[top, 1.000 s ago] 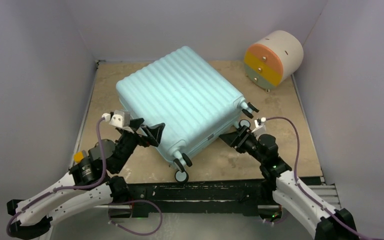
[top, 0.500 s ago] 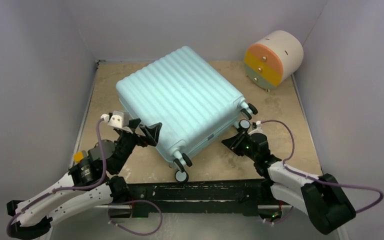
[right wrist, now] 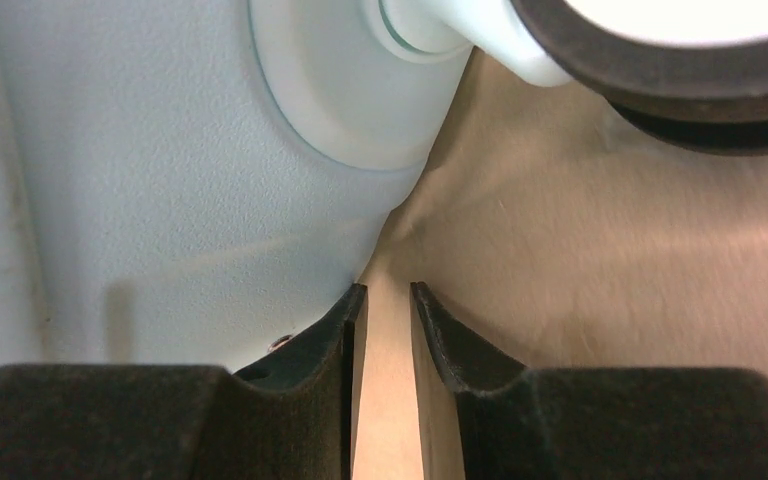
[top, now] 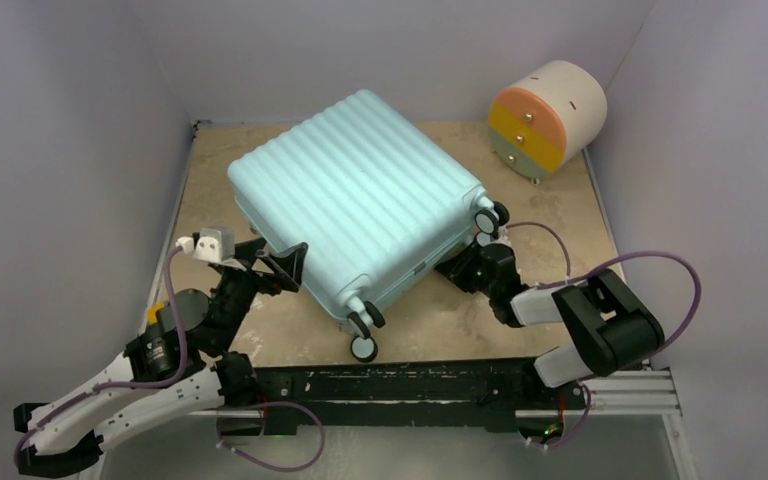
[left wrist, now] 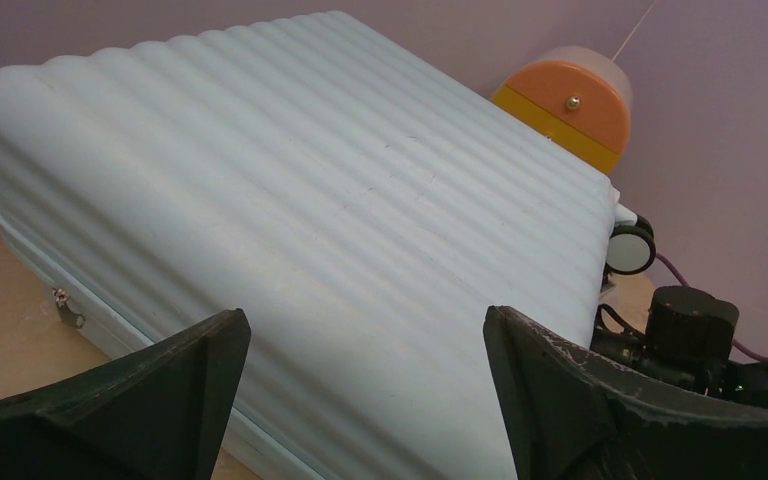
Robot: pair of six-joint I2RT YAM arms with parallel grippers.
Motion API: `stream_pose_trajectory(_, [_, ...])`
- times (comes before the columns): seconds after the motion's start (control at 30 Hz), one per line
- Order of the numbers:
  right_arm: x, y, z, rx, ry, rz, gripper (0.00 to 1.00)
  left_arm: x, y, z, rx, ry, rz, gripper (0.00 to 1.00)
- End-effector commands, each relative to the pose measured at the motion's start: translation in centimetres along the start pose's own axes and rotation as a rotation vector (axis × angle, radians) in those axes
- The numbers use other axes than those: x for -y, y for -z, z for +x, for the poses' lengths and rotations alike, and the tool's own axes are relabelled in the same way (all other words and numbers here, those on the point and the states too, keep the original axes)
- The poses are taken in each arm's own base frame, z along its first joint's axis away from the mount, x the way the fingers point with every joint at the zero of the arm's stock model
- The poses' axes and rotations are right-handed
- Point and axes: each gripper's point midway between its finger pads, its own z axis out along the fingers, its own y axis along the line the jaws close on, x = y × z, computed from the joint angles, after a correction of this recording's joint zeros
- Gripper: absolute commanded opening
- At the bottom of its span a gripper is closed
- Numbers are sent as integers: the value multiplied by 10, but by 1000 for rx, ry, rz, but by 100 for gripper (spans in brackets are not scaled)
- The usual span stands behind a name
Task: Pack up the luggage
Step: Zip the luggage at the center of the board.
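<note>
The luggage (top: 360, 200) is a pale teal ribbed suitcase lying closed and flat on the tan table, turned diagonally, with its wheels (top: 363, 348) toward the near edge. My left gripper (top: 278, 262) stands open at its near left edge, and the ribbed shell (left wrist: 310, 200) shows between the wide-spread fingers (left wrist: 362, 315) without touching them. My right gripper (top: 457, 265) is low at the luggage's near right side, below a wheel (right wrist: 660, 60). Its jaws (right wrist: 388, 288) stand only a narrow gap apart, with bare table between them. The left fingertip is close against the shell (right wrist: 160, 150).
A round cream drawer unit (top: 545, 115) with orange, yellow and green fronts stands upright at the back right corner. Grey walls close in the table on three sides. The right arm's elbow (top: 605, 330) is folded out to the right near the table edge.
The right arm has folded, its elbow swinging out right, and its gripper has dropped to the luggage's lower side with the jaws narrowing. The luggage and the left gripper shifted slightly left.
</note>
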Motion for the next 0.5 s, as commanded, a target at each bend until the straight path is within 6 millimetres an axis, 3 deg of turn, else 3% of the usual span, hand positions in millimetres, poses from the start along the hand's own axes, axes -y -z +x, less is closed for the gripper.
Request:
stream_pose_trajectory(0.0, [-82,-17,-52,148,44,-230,28,-5,2,-5,14,-19,-25,92])
stream_pose_trajectory(0.27, [-106,-32,-69,156,124,-237,29,-6,4,-4,11,-17,-27,92])
stream_pose_trajectory(0.37, [-97,-20,-68,160,215,-202,35,-8,5,-5,11,-20,-34,92])
stream_pose_trajectory(0.47, [-79,6,-71,207,373,-137,47,-9,7,-7,13,-18,-33,92])
